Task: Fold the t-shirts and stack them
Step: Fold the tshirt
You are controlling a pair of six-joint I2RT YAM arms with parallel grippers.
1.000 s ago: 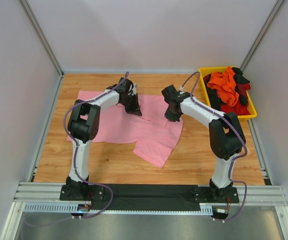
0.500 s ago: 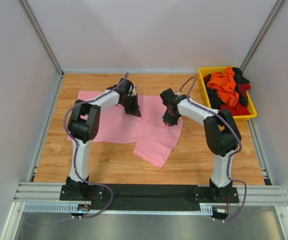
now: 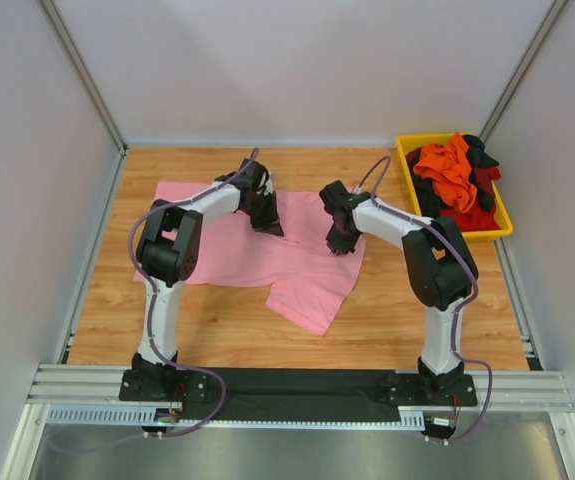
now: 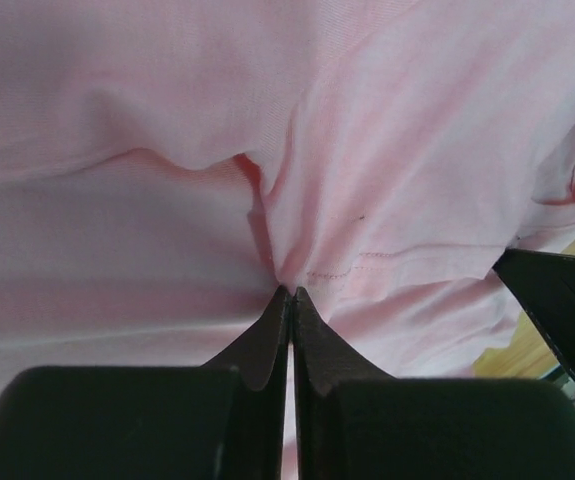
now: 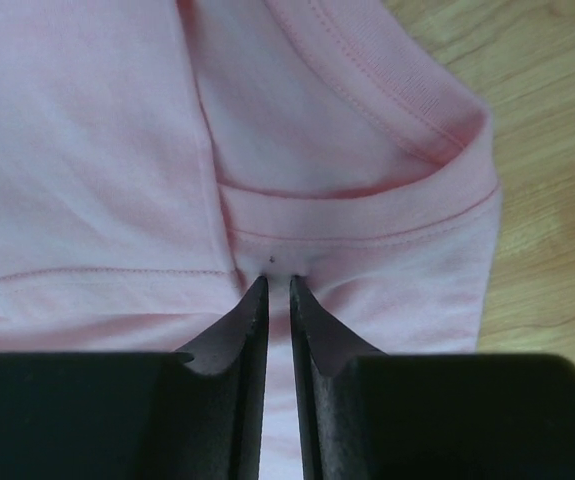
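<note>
Lying across the middle of the bench (image 3: 417, 320), the pink t-shirt (image 3: 217, 250) is mostly flat, with one flap doubled over and pointing toward the near edge. Both arms reach to its far part. The left hand (image 4: 289, 295) has its fingers pressed together on a small peak of the cloth, which gathers into creases right at the tips. The right hand (image 5: 277, 285) is nearly closed, its fingers slightly apart on the shirt just below a stitched, ribbed band near the cloth's right edge, with bare wood showing beyond it.

The step in hand looks like getting hold of the shirt at two points for a fold. To do it well, I judge that both hands should rise together and travel level, so the cloth between them stays taut without stretching. The left pinch looks bunched, but it holds a sliver of cloth at most.

Well apart, in the far right corner, the yellow bin (image 3: 419, 138) holds a loose heap: an orange shirt (image 3: 447, 165) on top, a red shirt (image 3: 467, 215) toward the near end, and black cloth (image 3: 482, 155) at the far side, spilling slightly above the rim.
</note>
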